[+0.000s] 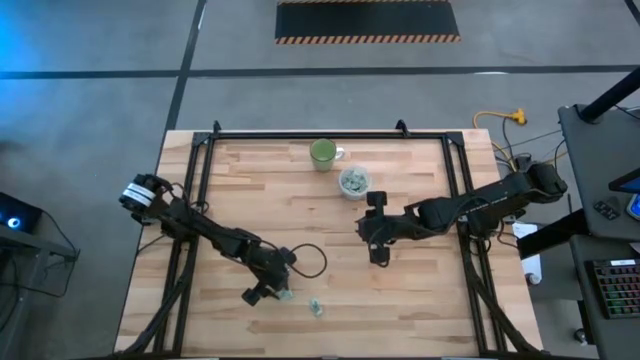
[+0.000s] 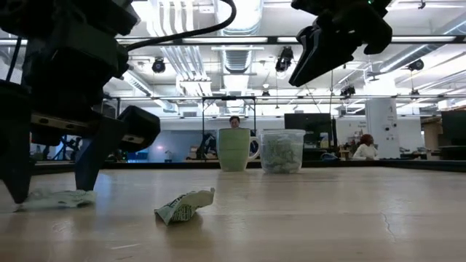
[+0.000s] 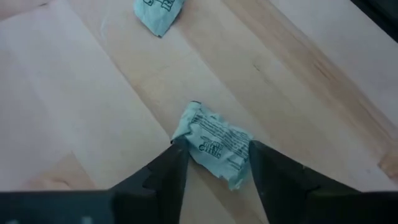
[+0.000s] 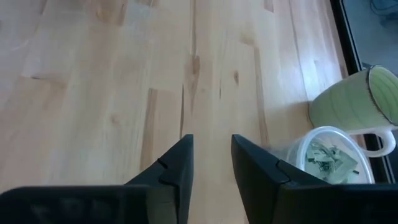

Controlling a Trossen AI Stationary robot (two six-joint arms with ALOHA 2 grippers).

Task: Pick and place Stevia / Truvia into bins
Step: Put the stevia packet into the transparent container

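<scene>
The left pincer (image 3: 213, 168) stands apart astride a crumpled sachet (image 3: 212, 143) on the table (image 1: 420, 290), which looks light, limp and apt to slide, so pinch across its middle, while the right pincer (image 4: 211, 163) hovers empty, apart, near the cup (image 1: 354, 182).

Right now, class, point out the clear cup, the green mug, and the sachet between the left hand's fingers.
clear cup (image 2: 282, 151): low view, middle of its side wall.
green mug (image 2: 234, 150): low view, middle of its body.
sachet (image 3: 214, 142): left wrist view, middle of its printed face.
</scene>
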